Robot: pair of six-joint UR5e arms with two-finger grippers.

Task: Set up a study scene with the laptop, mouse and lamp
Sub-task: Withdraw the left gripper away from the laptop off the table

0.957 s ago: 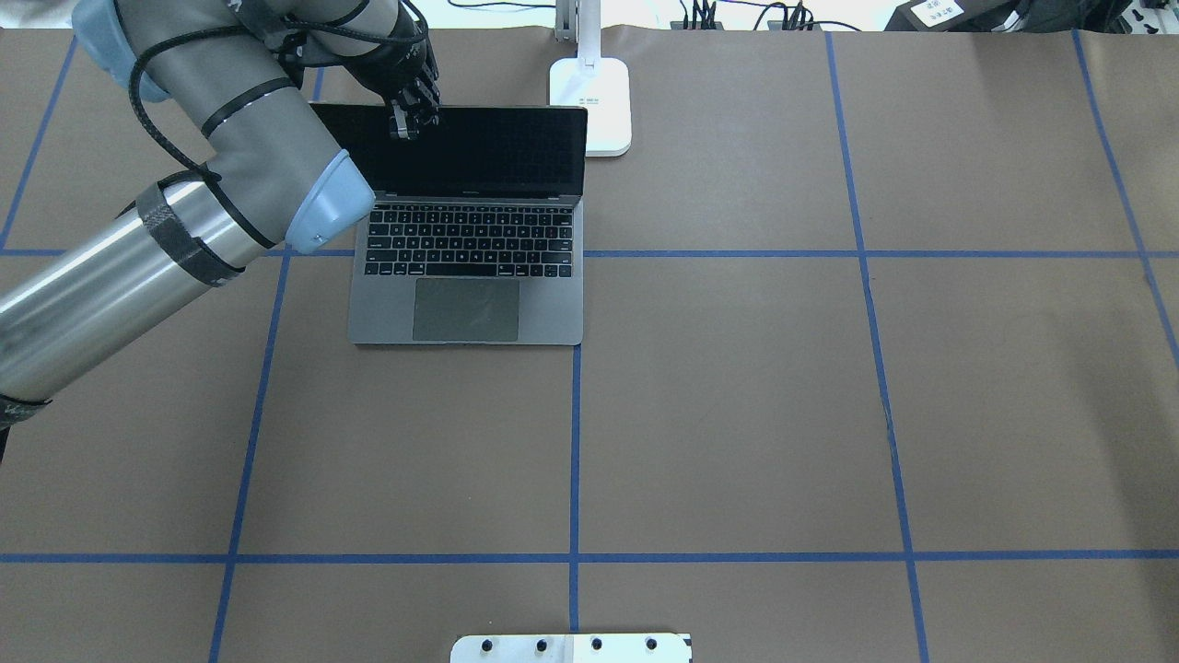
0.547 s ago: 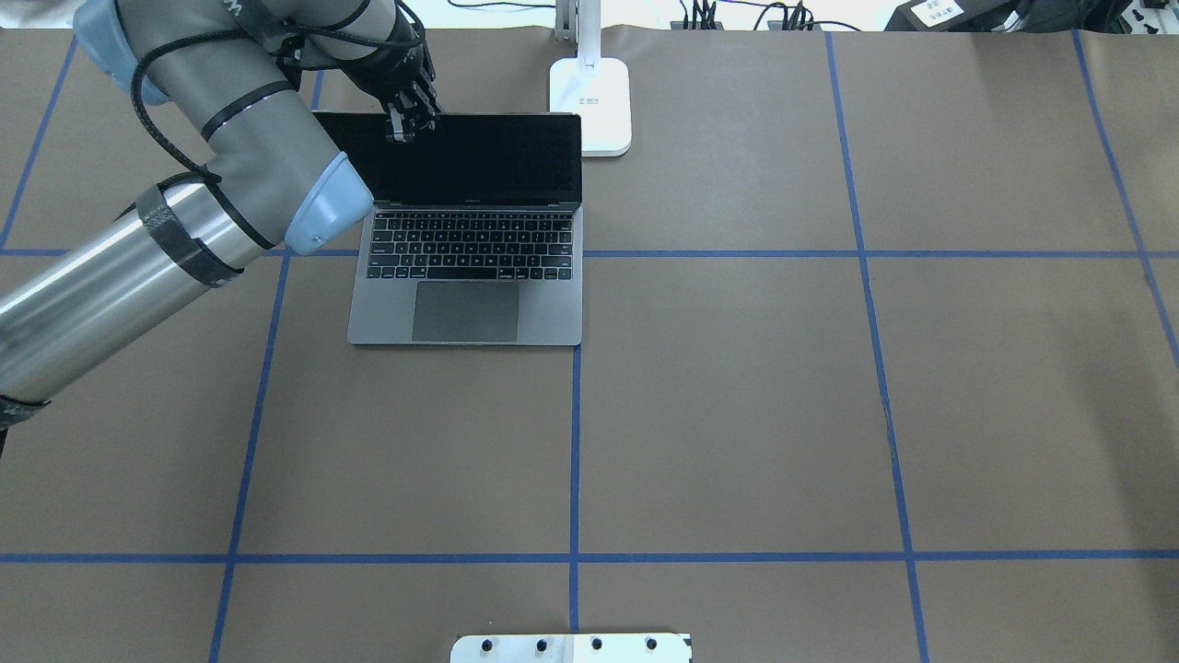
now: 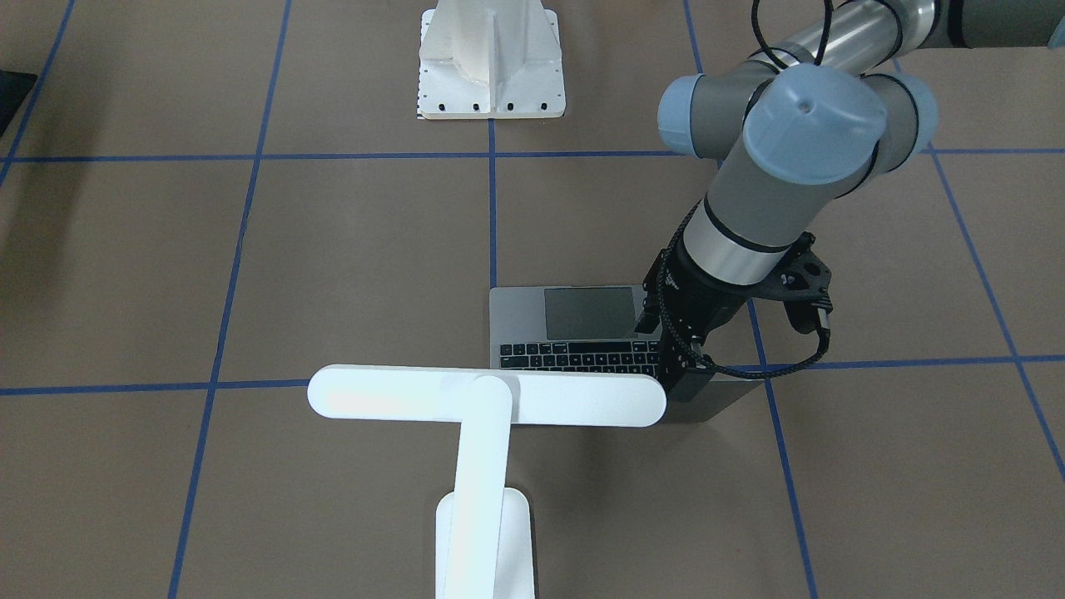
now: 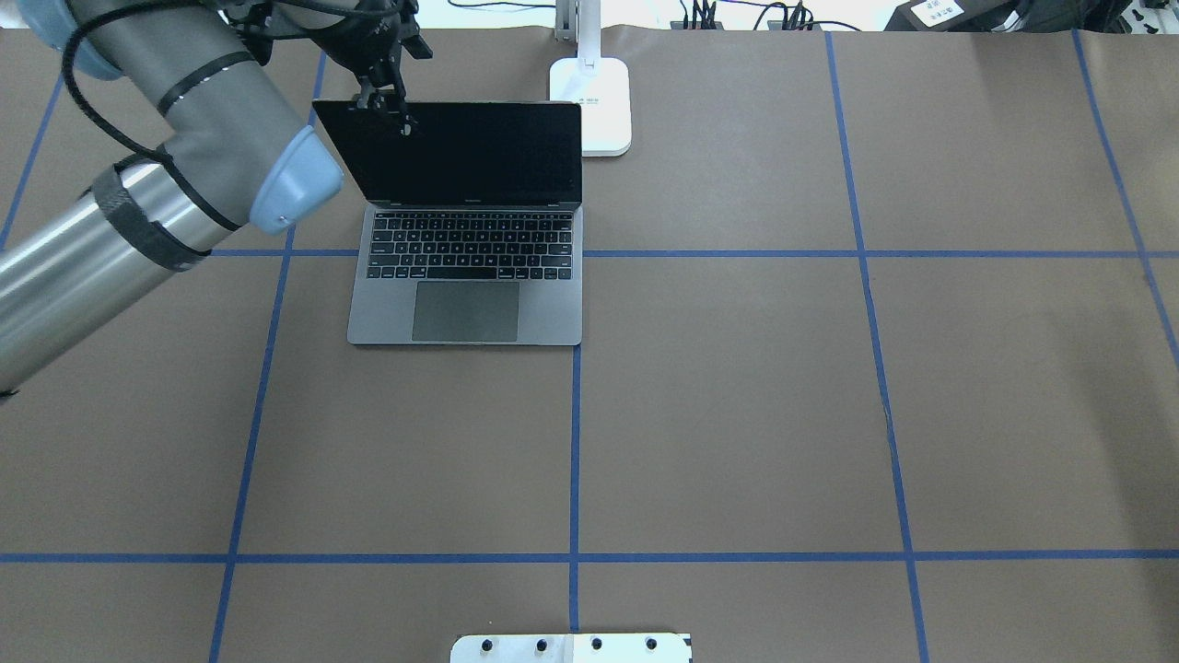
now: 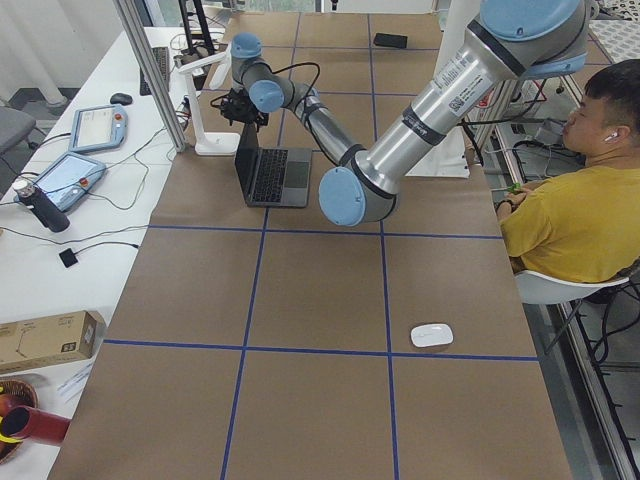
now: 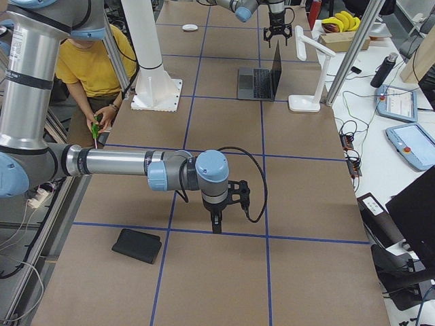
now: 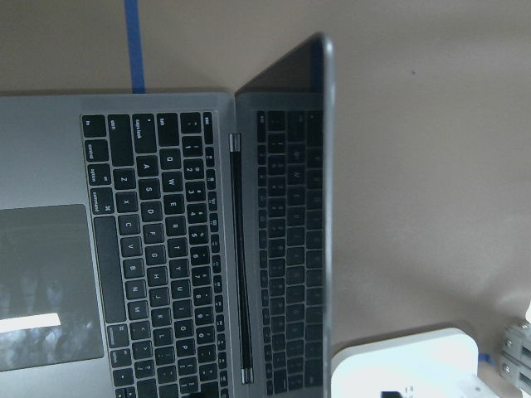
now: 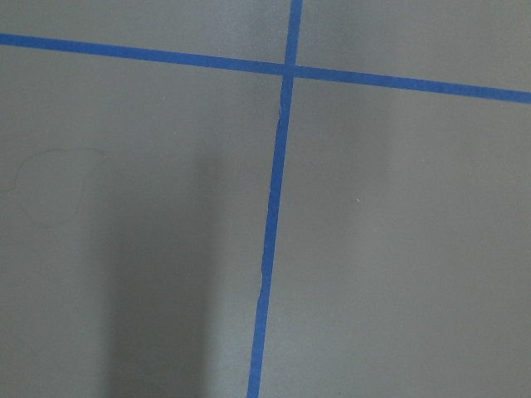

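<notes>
The space-grey laptop (image 4: 465,313) stands open at the far left of the table, its dark lid nearly upright. It also shows in the left wrist view (image 7: 50,166). My left gripper (image 4: 380,112) hovers just over the left part of the lid's top edge. Its fingers are spread and hold nothing. The white T-shaped lamp (image 3: 487,395) stands right behind the laptop, with its base (image 4: 590,106) at the lid's right corner. The white mouse (image 5: 432,335) lies far off near the table's left end. My right gripper (image 6: 216,224) points down at bare table; I cannot tell if it is open.
A white ribbed pedestal on a bolted plate (image 3: 491,58) stands at the robot's side of the table. A flat black pad (image 6: 137,245) lies near my right arm. A person in a yellow shirt (image 5: 570,190) sits beside the table.
My left gripper has let go of the lid's top edge, spread its fingers and moved up a little. The lid stands a little more upright.
</notes>
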